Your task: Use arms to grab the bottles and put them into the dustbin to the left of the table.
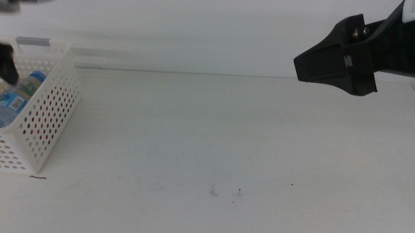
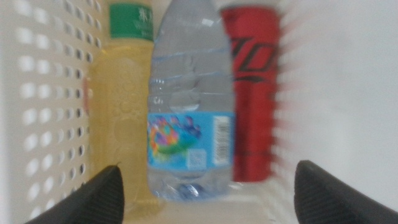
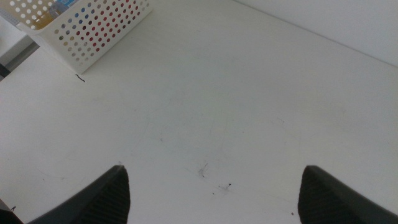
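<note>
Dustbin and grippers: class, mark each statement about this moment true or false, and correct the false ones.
1. The water bottle lies inside the dustbin. True.
2. The red soda can stands on the table. False: it lies in the dustbin beside the water bottle.
3. The left gripper is open above the dustbin. True.
4. The right gripper holds the yellow juice bottle. False: it is open and empty above the table.
</note>
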{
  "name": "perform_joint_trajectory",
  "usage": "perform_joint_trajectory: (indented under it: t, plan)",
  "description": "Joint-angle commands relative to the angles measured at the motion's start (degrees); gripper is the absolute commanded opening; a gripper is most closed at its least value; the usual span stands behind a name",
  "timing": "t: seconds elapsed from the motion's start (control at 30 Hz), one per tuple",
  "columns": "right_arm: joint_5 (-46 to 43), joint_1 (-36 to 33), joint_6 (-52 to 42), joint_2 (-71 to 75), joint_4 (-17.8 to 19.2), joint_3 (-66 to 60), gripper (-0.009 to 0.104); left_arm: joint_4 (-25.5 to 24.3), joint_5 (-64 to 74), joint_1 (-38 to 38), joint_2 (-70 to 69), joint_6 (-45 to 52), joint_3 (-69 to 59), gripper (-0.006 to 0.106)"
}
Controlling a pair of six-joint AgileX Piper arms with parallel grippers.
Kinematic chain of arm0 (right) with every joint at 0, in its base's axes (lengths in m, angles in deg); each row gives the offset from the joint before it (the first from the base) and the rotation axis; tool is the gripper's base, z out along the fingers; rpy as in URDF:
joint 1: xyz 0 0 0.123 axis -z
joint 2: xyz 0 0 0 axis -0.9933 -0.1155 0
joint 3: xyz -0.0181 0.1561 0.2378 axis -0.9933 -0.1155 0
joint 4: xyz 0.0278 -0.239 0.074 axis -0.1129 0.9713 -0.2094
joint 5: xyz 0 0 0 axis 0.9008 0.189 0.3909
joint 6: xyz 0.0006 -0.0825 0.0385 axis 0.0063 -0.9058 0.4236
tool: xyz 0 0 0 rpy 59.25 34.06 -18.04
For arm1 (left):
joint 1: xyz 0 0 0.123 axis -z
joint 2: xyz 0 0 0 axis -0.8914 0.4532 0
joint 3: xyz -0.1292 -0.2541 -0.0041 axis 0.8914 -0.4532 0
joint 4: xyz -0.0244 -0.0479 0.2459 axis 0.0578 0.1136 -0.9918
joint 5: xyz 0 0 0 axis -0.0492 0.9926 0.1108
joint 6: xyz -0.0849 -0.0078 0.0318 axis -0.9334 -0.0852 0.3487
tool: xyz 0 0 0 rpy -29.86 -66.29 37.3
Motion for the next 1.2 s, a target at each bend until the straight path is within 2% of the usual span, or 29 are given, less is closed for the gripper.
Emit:
perform_joint_trajectory:
  t: [0.0,0.17,0.43,0.53,0.77,1.17]
  plan:
    - [-0.4,-0.1,-0.4,0.2,0.2,0.6,0.092,1.9,1.6,1.2,-5.5,-2.0,-0.4,0.094]
    - [-0.4,-0.1,-0.4,0.2,0.2,0.6,0.092,9.8,-0.2,6.6,-17.8,0.0,-6.1,0.094]
    - [-0.4,-0.1,-0.4,0.2,0.2,0.6,0.092,9.7,-18.7,22.1,-40.0,-0.3,-22.2,0.094]
    - [-0.4,-0.1,-0.4,0.2,0.2,0.6,0.092,9.7,-23.7,25.8,-45.6,-0.3,-26.6,0.094]
    - [-0.4,-0.1,-0.4,0.2,0.2,0.6,0.092,9.1,-25.8,26.7,-51.6,-0.4,-28.8,0.094]
    - [-0.4,-0.1,-0.4,0.2,0.2,0.6,0.092,9.1,-27.2,26.7,-53.0,-0.3,-28.8,0.094]
